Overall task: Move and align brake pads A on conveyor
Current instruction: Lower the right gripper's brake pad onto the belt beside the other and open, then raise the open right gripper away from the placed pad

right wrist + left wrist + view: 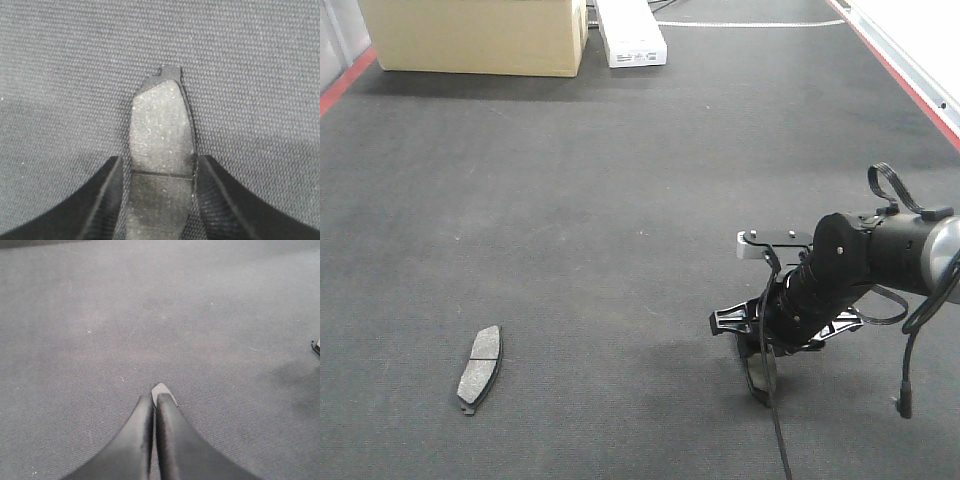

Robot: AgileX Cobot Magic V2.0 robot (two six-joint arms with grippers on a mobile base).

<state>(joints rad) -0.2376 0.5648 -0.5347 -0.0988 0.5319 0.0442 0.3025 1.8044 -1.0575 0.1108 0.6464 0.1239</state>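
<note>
Brake pad (161, 125) held in right gripper (160, 161) jaws, down at the belt (620, 200), lower right in front view; second pad (480, 368) lies lower left. Left gripper (155, 399) jaws closed. Likely placing; next: align it with second pad.

Right gripper (760, 385): jaw gap filled by held pad (161, 120), no room between. To its left, open conveyor (620, 200) up to lone pad (480, 368), flat, well apart. Far ahead: cardboard box (475, 35), white box (631, 35) block belt. To its right: red edge strip (910, 85), white rail (920, 40) beyond.
Left gripper (155, 399): nothing between pressed-together jaws. Bare belt ahead and to both sides. Dark object (316, 346) far right.
</note>
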